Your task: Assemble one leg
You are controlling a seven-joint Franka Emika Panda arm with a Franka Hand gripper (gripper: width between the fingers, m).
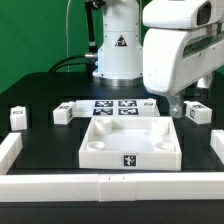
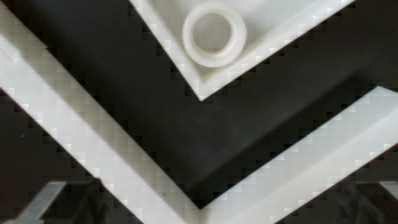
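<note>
Four legs show in the exterior view as small white blocks with marker tags: one at the far left (image 1: pixel 17 118), one left of the marker board (image 1: pixel 62 113), one at the board's right end, and one at the right (image 1: pixel 195 112). The large white square panel (image 1: pixel 130 142) lies in the middle. My gripper (image 1: pixel 176 102) hangs above the table near the border rails' front right corner, holding nothing. In the wrist view the gripper (image 2: pixel 205 212) looks open, with dim fingers (image 2: pixel 39 203) at the frame's corners. That view shows a panel corner socket (image 2: pixel 217 35) but no leg.
The marker board (image 1: pixel 112 107) lies behind the panel. White border rails run along the exterior view's left (image 1: pixel 8 150), front (image 1: pixel 110 186) and right (image 1: pixel 215 150). A rail corner (image 2: pixel 196 175) shows in the wrist view. The robot base (image 1: pixel 118 45) stands at the back.
</note>
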